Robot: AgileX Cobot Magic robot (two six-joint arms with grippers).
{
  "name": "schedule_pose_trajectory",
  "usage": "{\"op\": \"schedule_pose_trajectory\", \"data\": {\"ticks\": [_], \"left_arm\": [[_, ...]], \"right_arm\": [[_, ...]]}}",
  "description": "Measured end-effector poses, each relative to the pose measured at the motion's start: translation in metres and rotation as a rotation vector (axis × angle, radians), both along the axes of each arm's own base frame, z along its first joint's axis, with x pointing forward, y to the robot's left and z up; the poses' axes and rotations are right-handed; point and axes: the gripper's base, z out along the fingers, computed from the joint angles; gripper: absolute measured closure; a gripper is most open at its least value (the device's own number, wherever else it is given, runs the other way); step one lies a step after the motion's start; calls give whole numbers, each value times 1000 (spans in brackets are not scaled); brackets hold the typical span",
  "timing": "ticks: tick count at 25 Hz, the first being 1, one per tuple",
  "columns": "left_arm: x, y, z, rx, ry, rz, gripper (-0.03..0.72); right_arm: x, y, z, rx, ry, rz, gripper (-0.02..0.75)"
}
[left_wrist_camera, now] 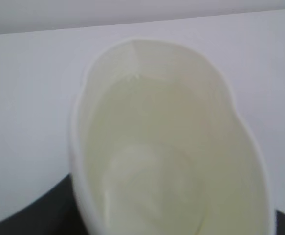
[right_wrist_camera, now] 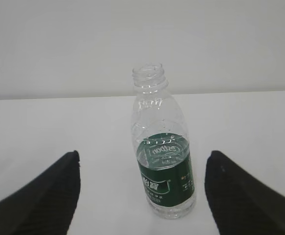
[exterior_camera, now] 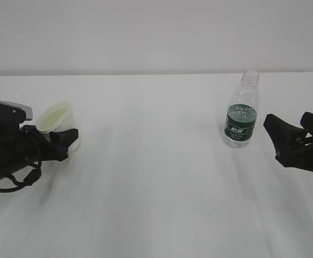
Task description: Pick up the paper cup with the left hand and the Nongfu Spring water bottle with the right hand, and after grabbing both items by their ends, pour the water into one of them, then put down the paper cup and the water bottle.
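Setting: robot test bench, laboratory type. Evidence: plain white table [exterior_camera: 161,177] filling the view, unmarked and without domestic furnishings. Behind the table's far edge, a bare pale grey wall [exterior_camera: 156,32], featureless. At the table's left side, a black robot arm with cables and a grey block, the left hand [exterior_camera: 59,141]; at the table's right side, a second black arm, the right hand [exterior_camera: 290,131]. On the table, only two plain props: the paper cup [exterior_camera: 57,121] at left and the Nongfu Spring water bottle [exterior_camera: 240,115] at right.
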Motion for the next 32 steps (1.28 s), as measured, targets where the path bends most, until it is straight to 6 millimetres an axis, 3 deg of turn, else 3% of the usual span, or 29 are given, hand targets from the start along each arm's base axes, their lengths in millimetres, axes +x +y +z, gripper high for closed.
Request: {"op": "schedule_pose_trajectory", "data": {"ticks": [32], "left_arm": [[-1,5,-2,34,-4,52,279]], "right_arm": [[0,0,0,1,0,1,144]]}}
